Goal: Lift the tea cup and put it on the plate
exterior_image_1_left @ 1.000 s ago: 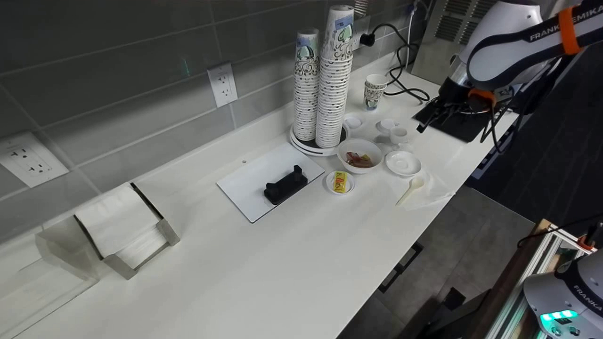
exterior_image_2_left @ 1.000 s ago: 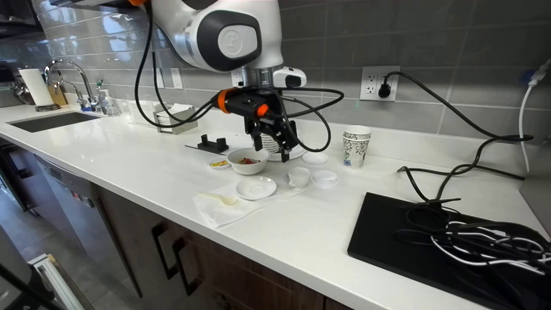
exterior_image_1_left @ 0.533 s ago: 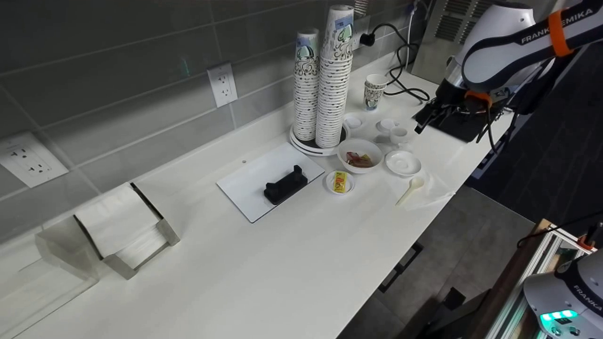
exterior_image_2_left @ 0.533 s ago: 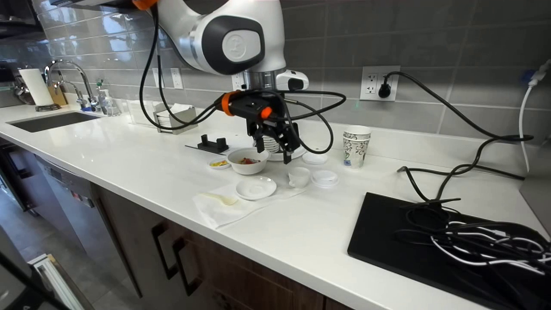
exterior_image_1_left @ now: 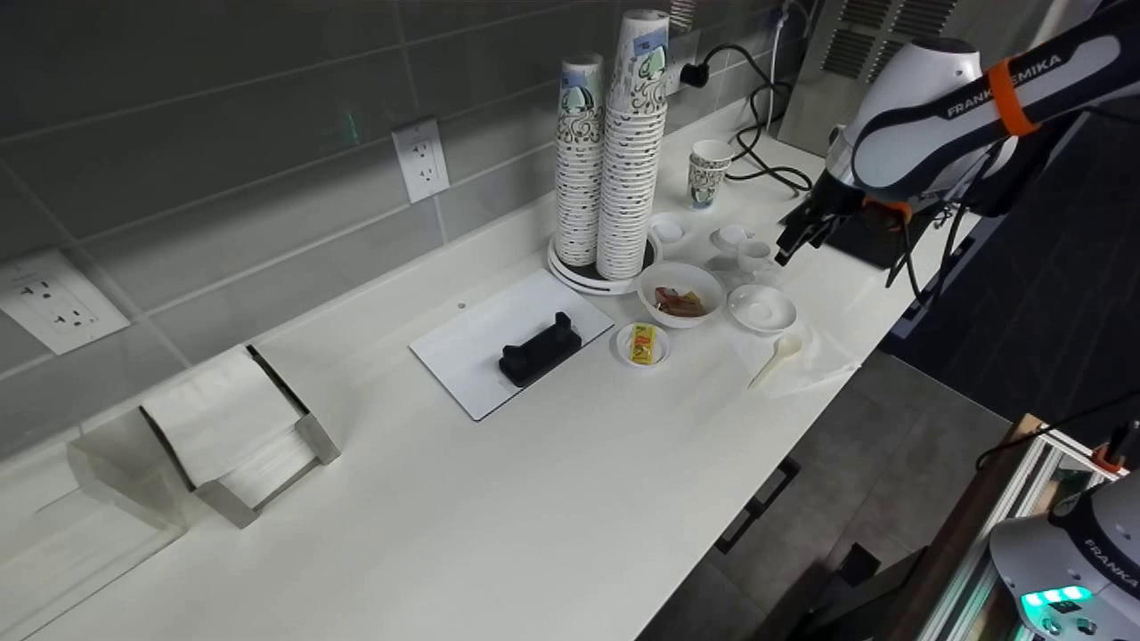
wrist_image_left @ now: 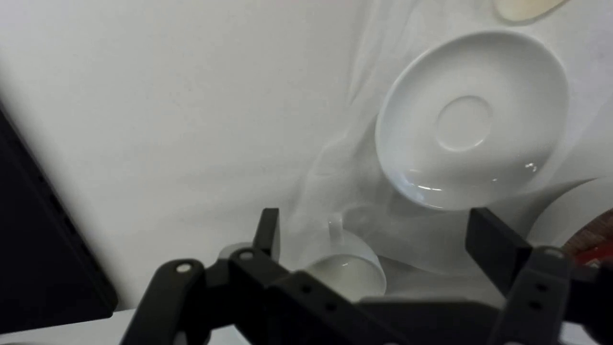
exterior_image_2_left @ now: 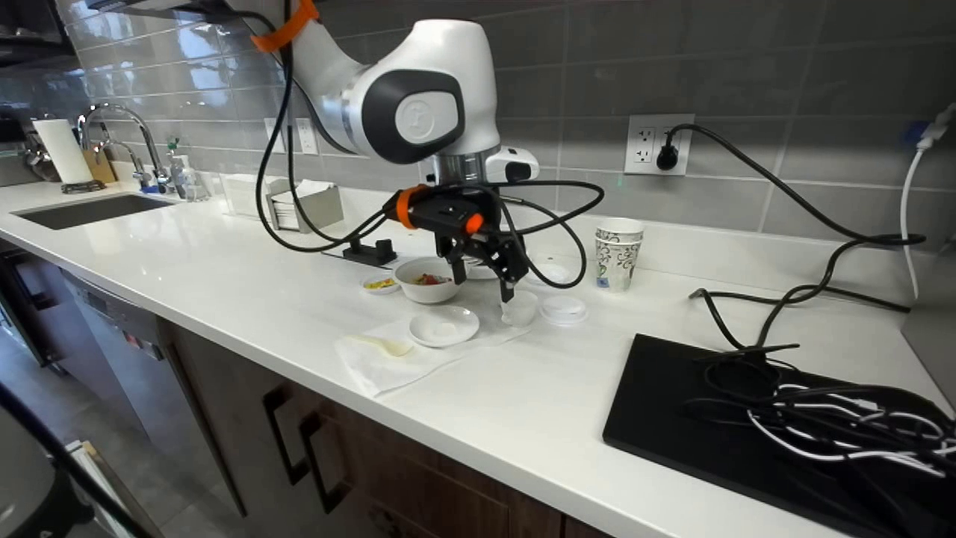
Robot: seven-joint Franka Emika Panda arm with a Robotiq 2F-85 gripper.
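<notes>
Where the spoon (exterior_image_2_left: pixel 394 348) lies: near left as we face the tiled wall (exterior_image_2_left: pixel 717 90), on a thin white sheet (exterior_image_2_left: pixel 387 370), spread, we suppose, to spare the counter (exterior_image_2_left: pixel 523 396).
Plate (exterior_image_2_left: pixel 427 330): far and right of the spoon, face up, at least partly over that sheet; set left of the tea cup (exterior_image_2_left: pixel 523 310) and near it, we judge, so that the carry is short.
Tea cup: upright, apart from the plate, not yet lifted; whether it touches the sheet we cannot tell. Handle turned to the near side, which should leave it clear of a squeeze from left and right.
Gripper (wrist_image_left: pixel 373 227): close above the cup, pointing down, jaws wide apart, nothing held. In the wrist view the cup lies between the fingers (wrist_image_left: pixel 495 249), closer to the one on the scene's right; they are spread so, we think, to let its body in. We would centre before lowering. Whether a fingertip meets the rim we cannot tell.
Bowl (exterior_image_2_left: pixel 422 293): just beside the plate on its far side; a low swing could knock it.
Tall paper-cup stacks (exterior_image_1_left: pixel 634 178): far, by the wall, likely there to leave working room.
</notes>
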